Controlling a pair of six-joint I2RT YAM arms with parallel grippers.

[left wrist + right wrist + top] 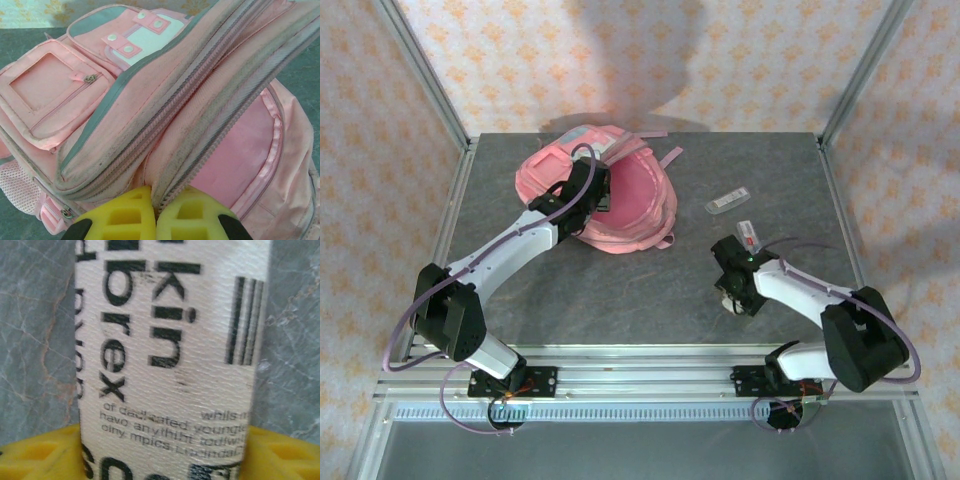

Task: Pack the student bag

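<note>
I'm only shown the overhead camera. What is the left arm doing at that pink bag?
Observer: The left gripper is shut, pinching the student bag by its zippered rim, with fabric caught between the yellow fingers.
Operator: And the little thing by the other arm?
Observer: It's a white packet with black print and barcode-like lines.
Operator: Is it grabbed?
Observer: It sits between the fingers of the right gripper; whether they press on it, I can't tell.
</note>
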